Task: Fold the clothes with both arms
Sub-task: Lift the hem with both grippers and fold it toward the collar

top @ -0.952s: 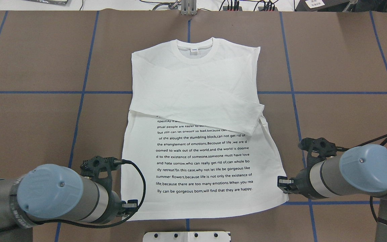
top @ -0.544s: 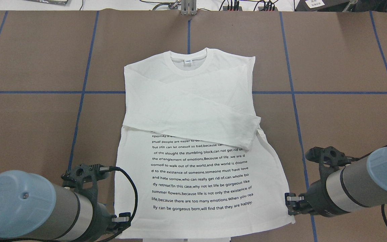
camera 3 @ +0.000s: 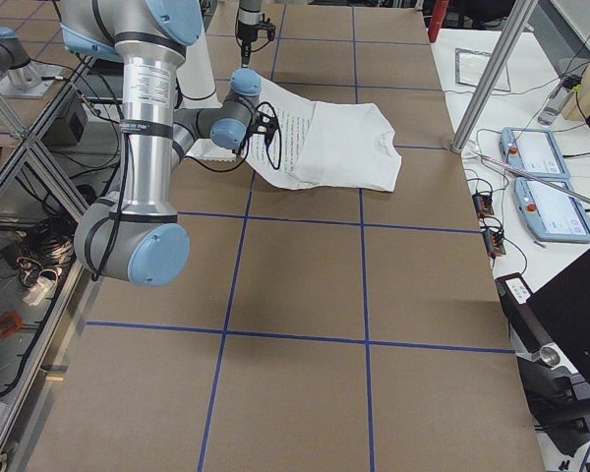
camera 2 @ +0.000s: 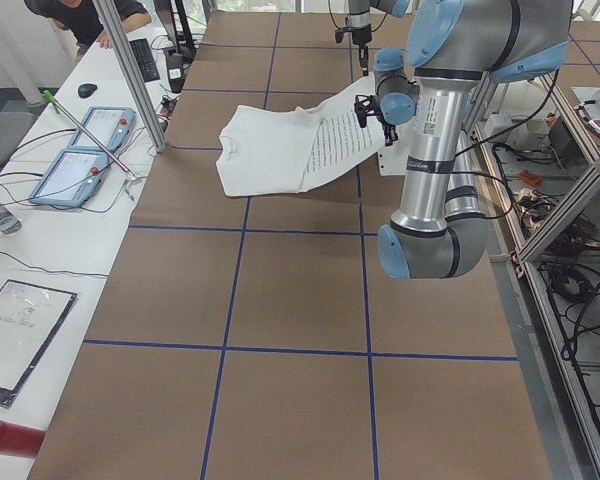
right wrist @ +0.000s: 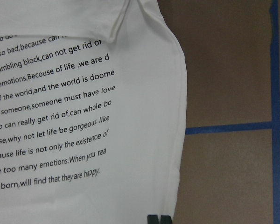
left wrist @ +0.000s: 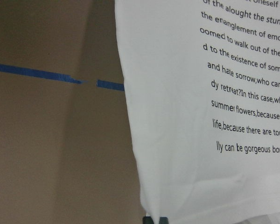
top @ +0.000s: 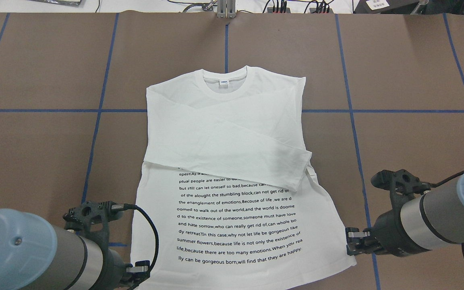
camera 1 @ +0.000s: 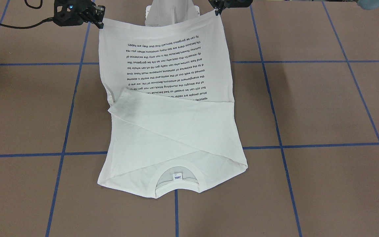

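The white long-sleeved shirt (top: 232, 133) lies face up on the brown table, collar (top: 224, 78) at the far end, both sleeves crossed over the chest above the black text (top: 238, 225). My left gripper (top: 137, 269) is shut on the near left hem corner, seen as dark fingertips (left wrist: 156, 219) at the cloth's edge. My right gripper (top: 353, 241) is shut on the near right hem corner (right wrist: 158, 218). In the front-facing view the hem end (camera 1: 163, 29) hangs raised between the left gripper (camera 1: 218, 8) and the right gripper (camera 1: 99, 16), over the robot's side of the table.
Blue tape lines (top: 95, 110) grid the brown table. The white pedestal base (camera 1: 171, 13) stands behind the raised hem. A side desk with tablets (camera 2: 80, 150) and a person (camera 2: 80, 15) lie past the far edge, beside a metal post (camera 2: 130, 70).
Both arms have drawn back toward the robot's base with the hem corners in their grip. The whole shirt has slid toward the near edge, collar included.
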{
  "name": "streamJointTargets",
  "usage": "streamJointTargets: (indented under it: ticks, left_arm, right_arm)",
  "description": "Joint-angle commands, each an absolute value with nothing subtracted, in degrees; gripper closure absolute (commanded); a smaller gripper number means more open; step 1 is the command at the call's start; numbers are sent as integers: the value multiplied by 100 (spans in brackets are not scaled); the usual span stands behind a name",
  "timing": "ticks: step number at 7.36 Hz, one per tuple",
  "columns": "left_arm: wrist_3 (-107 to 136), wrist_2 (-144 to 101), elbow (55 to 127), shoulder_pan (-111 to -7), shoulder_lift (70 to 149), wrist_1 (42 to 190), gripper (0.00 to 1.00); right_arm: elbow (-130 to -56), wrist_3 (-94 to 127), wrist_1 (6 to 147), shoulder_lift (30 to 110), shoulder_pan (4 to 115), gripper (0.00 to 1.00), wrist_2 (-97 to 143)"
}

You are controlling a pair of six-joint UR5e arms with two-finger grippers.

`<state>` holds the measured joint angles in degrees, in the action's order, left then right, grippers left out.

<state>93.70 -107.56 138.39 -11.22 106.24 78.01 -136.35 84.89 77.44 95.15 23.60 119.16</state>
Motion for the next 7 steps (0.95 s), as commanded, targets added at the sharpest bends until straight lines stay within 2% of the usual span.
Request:
streamJointTargets:
  ticks: [1, 2, 4, 6, 7]
  left_arm:
    - [9290, -10766, 13677, -1902, 10853, 7813, 100]
    - [8959, -10897, 13632, -2438, 10941, 7813, 100]
    - [8369, -11354, 13335, -3188, 10969, 7822, 100]
    - [7964, -11364, 12922, -3724, 11161, 7857, 100]
    - [7945, -11364, 12511, -3944, 11493, 7866, 100]
  right_arm:
    - [-13178, 7956, 7761, 8899, 3064, 100, 12049]
    - [-12835, 7954, 7769, 8599, 3389, 100, 12267]
    - [-12640, 7937, 7761, 8342, 4075, 100, 12462]
    - [-11739, 7822, 7752, 7423, 4709, 100, 12656]
    - [-11264, 7814, 7761, 6966, 4902, 100, 12648]
